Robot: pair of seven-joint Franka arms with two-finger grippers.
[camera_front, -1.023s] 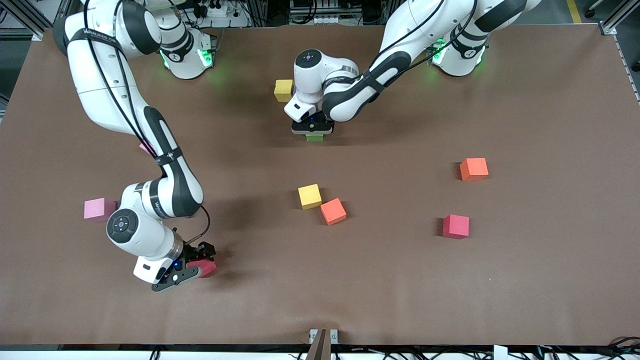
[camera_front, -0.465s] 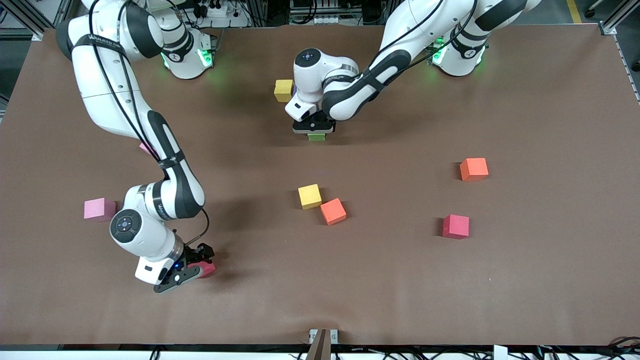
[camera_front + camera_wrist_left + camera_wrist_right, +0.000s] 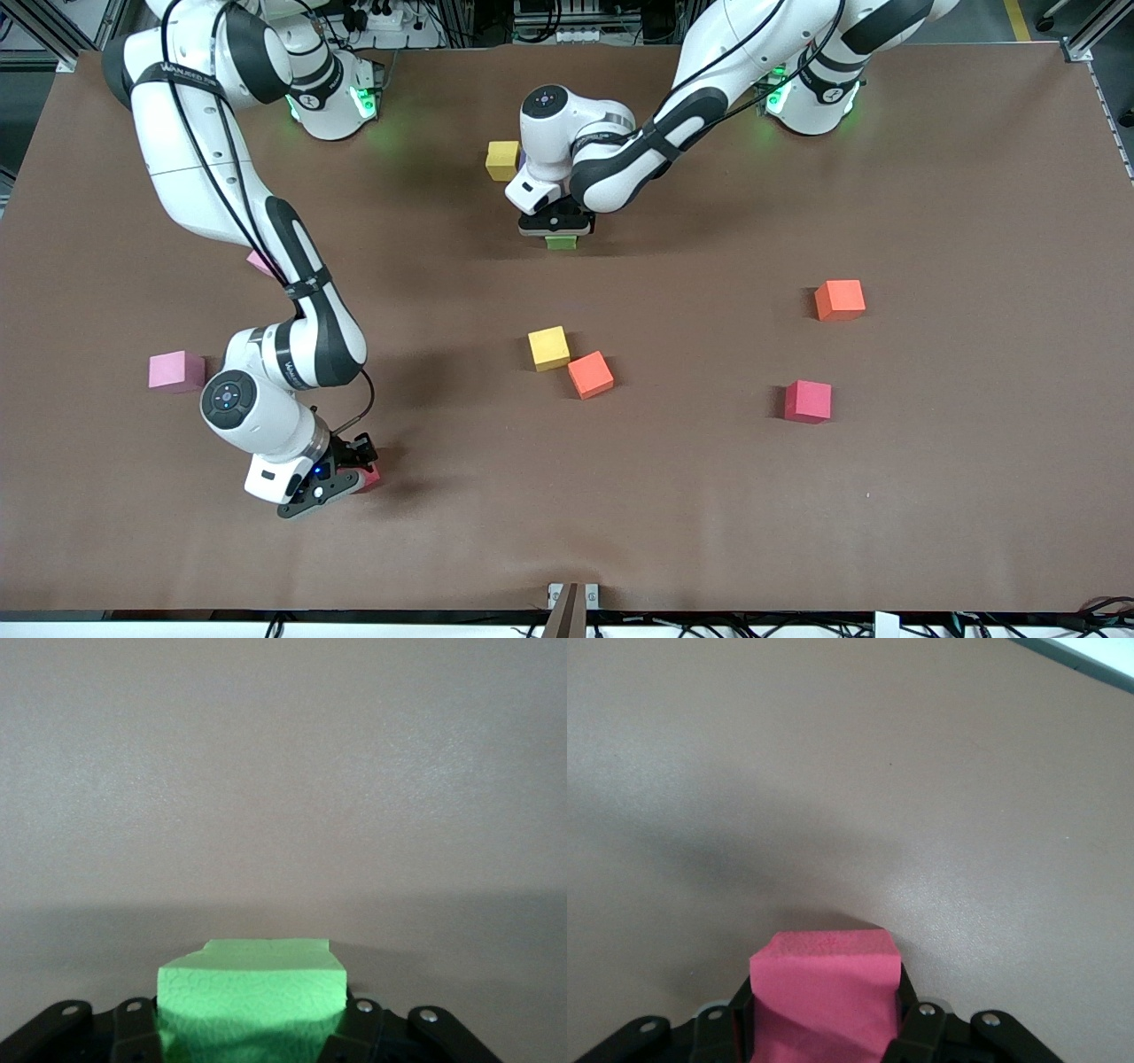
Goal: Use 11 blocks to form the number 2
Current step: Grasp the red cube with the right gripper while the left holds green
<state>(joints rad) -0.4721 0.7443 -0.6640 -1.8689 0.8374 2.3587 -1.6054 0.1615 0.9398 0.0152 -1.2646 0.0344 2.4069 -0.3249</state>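
Note:
My right gripper [image 3: 341, 474] is down at the table toward the right arm's end, shut on a red block [image 3: 370, 478]; in the right wrist view its jaws [image 3: 824, 1028] press both sides of that block [image 3: 824, 979]. My left gripper [image 3: 556, 229] is near the robots' bases, shut on a green block [image 3: 560, 242], which fills the gap between its jaws [image 3: 252, 1032] in the left wrist view [image 3: 252, 983]. A yellow block [image 3: 502, 159] sits beside the left hand. The number 2 does not show; the left arm hides the table around the green block.
Loose blocks lie about: yellow [image 3: 548, 347] touching orange [image 3: 590, 374] mid-table, orange [image 3: 839, 299] and red [image 3: 807, 400] toward the left arm's end, pink [image 3: 175, 370] beside the right arm, and another pink one [image 3: 260, 262] half hidden by that arm.
The right gripper has shut on the red block and its hand has shifted a little over it. The left hand has barely moved with the green block.

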